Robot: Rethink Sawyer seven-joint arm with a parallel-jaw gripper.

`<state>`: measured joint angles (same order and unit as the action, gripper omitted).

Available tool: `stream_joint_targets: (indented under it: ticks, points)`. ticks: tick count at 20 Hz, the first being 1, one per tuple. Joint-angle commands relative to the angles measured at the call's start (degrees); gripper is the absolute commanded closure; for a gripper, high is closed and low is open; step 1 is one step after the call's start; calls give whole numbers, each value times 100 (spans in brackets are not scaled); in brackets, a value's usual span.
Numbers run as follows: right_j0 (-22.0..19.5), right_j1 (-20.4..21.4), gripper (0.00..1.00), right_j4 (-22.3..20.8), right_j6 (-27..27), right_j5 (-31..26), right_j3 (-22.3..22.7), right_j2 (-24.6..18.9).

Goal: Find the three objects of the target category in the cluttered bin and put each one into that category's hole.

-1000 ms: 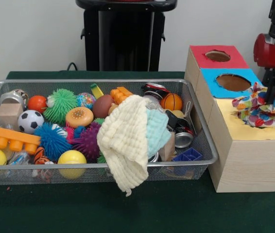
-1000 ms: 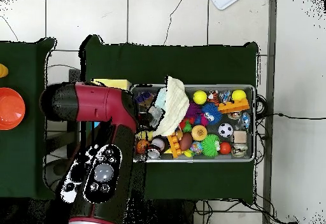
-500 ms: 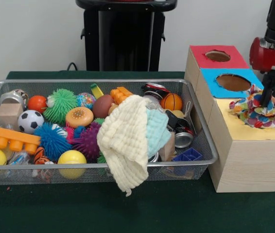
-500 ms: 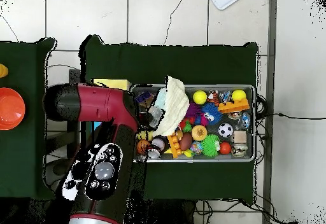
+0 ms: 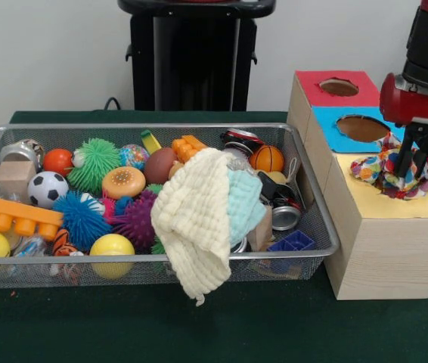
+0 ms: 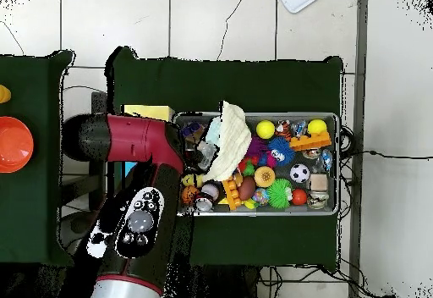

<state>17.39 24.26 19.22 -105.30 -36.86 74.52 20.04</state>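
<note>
Red robot arm's gripper (image 5: 410, 162) is down in a multicoloured patterned cloth (image 5: 401, 172), which is lying bunched over the yellow hole on the wooden box (image 5: 384, 242) beside the cluttered wire bin (image 5: 316, 219)

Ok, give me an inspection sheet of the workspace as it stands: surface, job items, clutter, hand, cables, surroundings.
Surface: green table cover, bare in front of the bin.
Job's things: patterned cloth bunched on the yellow top of the sorting box; cream cloth draped over the wire bin's front rim, pale blue cloth beside it.
Clutter: balls, spiky toys, blocks and cans fill the bin.
Hand: hand down in the patterned cloth; open or shut cannot be told.
Cables: black cable behind the bin; cables on the floor.
Surroundings: black stand, white wall, tiled floor.
</note>
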Motion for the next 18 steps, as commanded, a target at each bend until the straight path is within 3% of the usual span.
stream_joint_targets:
  ticks: [1, 18]
  points:
    - [-89, -547, 100, 153, -1561, 122, 446, -338]
    - [-60, -1140, 100, 339, -1753, 414, 66, -258]
